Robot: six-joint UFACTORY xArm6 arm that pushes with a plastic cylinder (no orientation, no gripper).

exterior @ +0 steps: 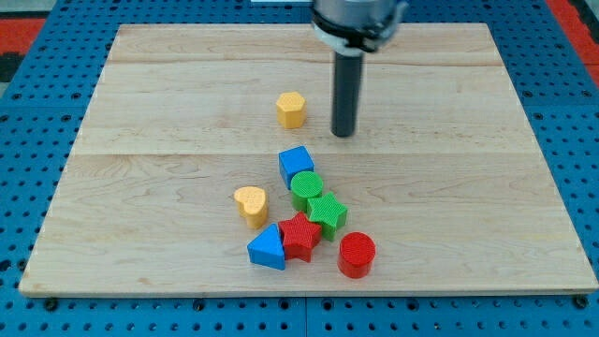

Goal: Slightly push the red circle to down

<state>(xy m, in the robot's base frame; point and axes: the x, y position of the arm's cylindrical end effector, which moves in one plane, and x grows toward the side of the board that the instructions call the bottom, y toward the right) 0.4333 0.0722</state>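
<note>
The red circle is a short red cylinder near the view's bottom, right of the block cluster and just below the green star. My tip rests on the wooden board well above the red circle, toward the view's top, and right of the yellow hexagon. The tip touches no block.
A cluster lies left of the line from the tip to the red circle: blue cube, green circle, green star, red star, blue triangle and yellow heart. The board's bottom edge runs close below the red circle.
</note>
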